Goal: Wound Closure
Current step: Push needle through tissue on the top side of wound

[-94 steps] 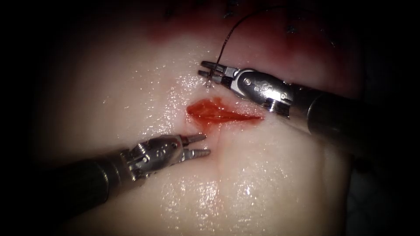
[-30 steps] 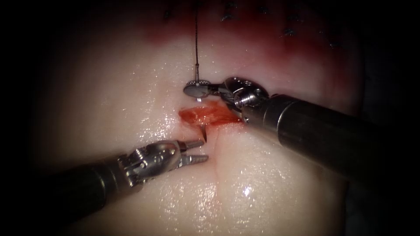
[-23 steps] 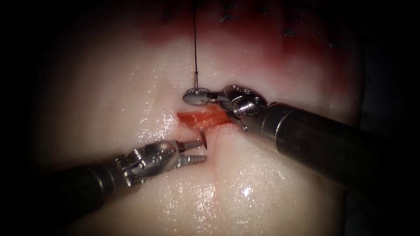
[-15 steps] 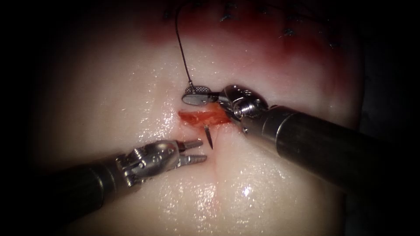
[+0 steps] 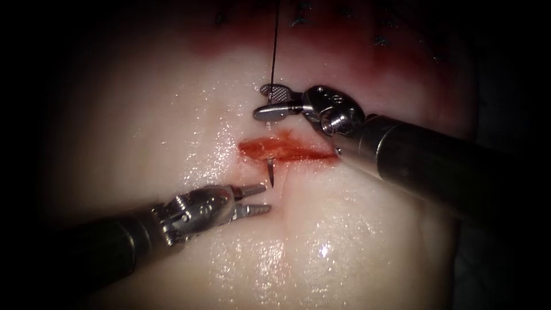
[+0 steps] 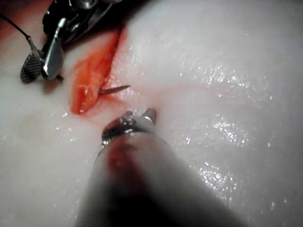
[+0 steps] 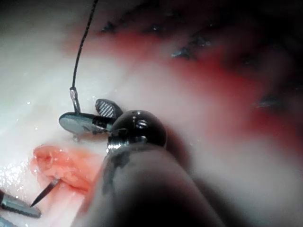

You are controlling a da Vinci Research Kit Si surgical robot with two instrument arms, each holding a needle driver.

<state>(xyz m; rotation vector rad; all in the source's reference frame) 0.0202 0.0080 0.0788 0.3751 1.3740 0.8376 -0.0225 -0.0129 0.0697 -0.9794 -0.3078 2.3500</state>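
The cut point(image 5: 287, 149) lies open and red across the middle of the tissue point(image 5: 172, 115). The curved needle is in the tissue: its tip point(image 5: 272, 173) sticks out at the cut's near edge, and its tail point(image 7: 74, 97) stands out beyond the far edge. Dark thread point(image 5: 274, 46) runs up from the tail. My right tool point(image 5: 271, 101) hovers just beyond the far edge, open, holding nothing, with the tail beside its lower jaw. My left tool point(image 5: 259, 198) comes in from the lower left, open and empty, its tips just left of the needle tip point(image 6: 113, 90).
A row of dark finished stitches point(image 5: 298, 22) crosses the far tissue, inside a band of red fluid point(image 5: 356, 54). The right tool's thick shaft point(image 5: 425, 166) lies over the cut's right end. The wet tissue near the camera glistens.
My right tool's jaws have opened off the needle's tail and lifted up and right, away from the cut. The needle stays in the tissue, its tip out about as far as before. The left tool has barely moved.
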